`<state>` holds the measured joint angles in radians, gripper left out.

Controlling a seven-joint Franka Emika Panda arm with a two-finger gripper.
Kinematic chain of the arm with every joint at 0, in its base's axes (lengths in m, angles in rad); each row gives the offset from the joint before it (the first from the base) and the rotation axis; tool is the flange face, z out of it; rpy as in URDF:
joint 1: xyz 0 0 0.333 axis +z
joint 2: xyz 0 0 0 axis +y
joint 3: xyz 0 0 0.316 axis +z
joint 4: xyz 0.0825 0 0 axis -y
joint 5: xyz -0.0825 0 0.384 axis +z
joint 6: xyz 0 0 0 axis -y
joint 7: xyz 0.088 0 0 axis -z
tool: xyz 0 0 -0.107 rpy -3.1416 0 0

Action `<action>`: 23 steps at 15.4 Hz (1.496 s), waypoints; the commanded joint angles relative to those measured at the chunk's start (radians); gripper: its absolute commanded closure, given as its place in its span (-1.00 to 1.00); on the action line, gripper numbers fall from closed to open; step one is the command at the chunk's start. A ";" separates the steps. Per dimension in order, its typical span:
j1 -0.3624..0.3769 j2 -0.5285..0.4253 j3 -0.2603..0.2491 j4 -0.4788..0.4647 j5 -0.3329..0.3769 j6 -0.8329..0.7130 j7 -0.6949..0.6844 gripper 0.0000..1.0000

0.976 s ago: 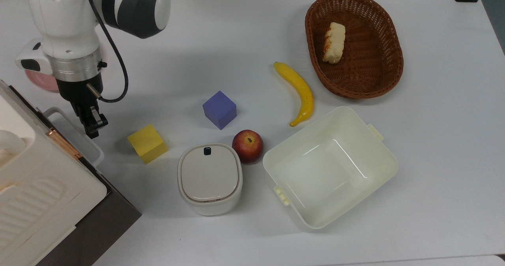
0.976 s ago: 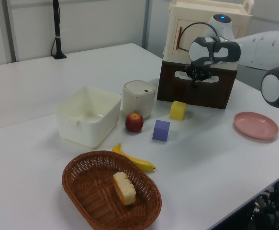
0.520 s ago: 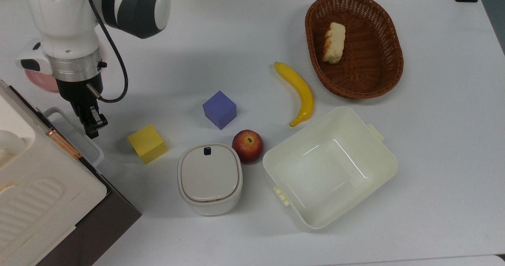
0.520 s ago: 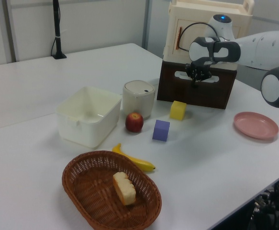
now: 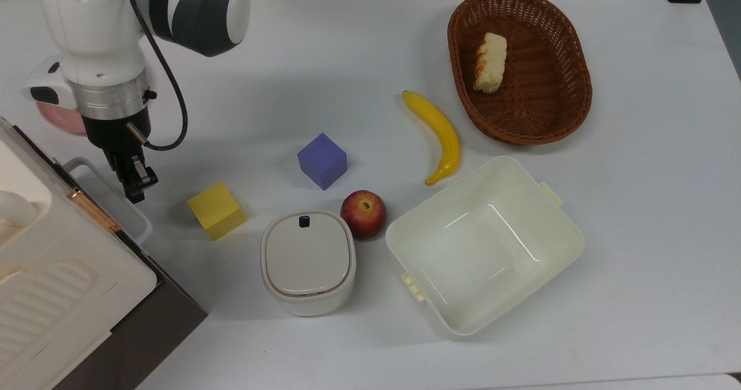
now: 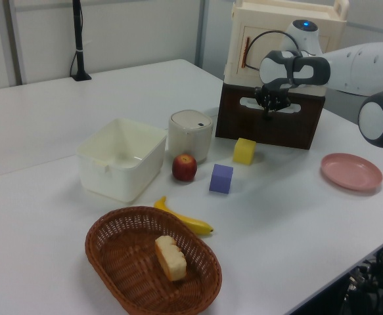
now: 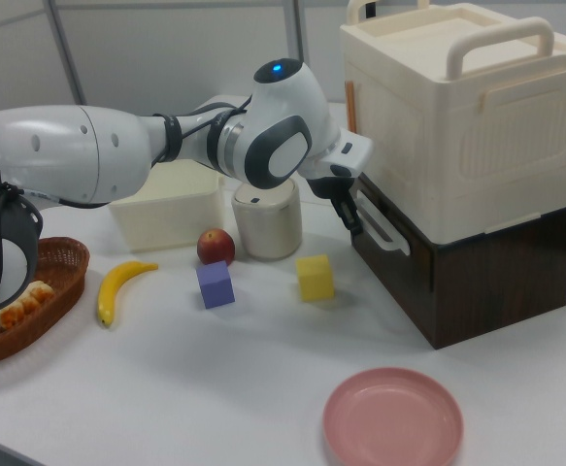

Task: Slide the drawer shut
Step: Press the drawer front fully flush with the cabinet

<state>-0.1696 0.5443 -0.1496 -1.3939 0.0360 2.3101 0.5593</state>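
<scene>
The drawer (image 7: 477,272) is a dark brown wood-fronted box with a white loop handle (image 7: 380,225), standing at the right view's right on the white desk (image 7: 166,388) under a cream carrier box (image 7: 457,126). The hand (image 7: 350,216) sits at the handle; whether its fingers are spread, I cannot tell.

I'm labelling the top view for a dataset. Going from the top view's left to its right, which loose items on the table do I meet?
Yellow cube → lidded white container → purple cube → apple → banana → cream tub → wicker basket.
</scene>
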 commanded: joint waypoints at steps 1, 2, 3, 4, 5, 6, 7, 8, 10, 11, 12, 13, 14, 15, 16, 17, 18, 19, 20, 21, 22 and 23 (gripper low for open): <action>-0.001 0.013 -0.011 0.019 0.022 0.028 0.010 1.00; -0.001 0.013 -0.011 0.019 0.022 0.034 0.010 1.00; 0.001 0.013 -0.011 0.019 0.022 0.035 0.010 1.00; 0.001 0.013 -0.011 0.019 0.022 0.035 0.010 1.00; 0.001 0.013 -0.011 0.018 0.022 0.035 0.010 1.00; 0.001 0.013 -0.011 0.018 0.022 0.035 0.010 1.00; 0.001 0.013 -0.011 0.019 0.022 0.035 0.010 1.00; -0.001 0.011 -0.011 0.018 0.021 0.035 0.008 1.00; 0.001 0.011 -0.010 0.010 0.010 0.034 -0.012 1.00; 0.004 0.006 -0.004 0.009 0.010 0.028 -0.048 1.00; 0.008 0.005 0.004 0.001 0.015 0.020 -0.099 1.00; 0.019 0.000 0.007 -0.017 0.013 0.011 -0.125 1.00; 0.034 -0.007 0.008 -0.029 0.008 -0.004 -0.140 1.00; 0.048 -0.013 0.015 -0.036 0.004 -0.026 -0.166 1.00; 0.054 -0.023 0.030 -0.039 -0.002 -0.047 -0.197 1.00; 0.059 -0.029 0.048 -0.039 -0.005 -0.073 -0.217 1.00; 0.068 -0.038 0.062 -0.039 -0.008 -0.096 -0.223 1.00; 0.076 -0.055 0.074 -0.039 -0.016 -0.113 -0.225 1.00; 0.084 -0.076 0.084 -0.048 -0.022 -0.138 -0.231 1.00; 0.091 -0.102 0.094 -0.059 -0.025 -0.162 -0.249 1.00; 0.097 -0.130 0.107 -0.069 -0.027 -0.184 -0.265 1.00; 0.102 -0.163 0.114 -0.089 -0.033 -0.205 -0.275 1.00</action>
<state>-0.0822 0.5053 -0.0576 -1.4035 0.0212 2.1801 0.3411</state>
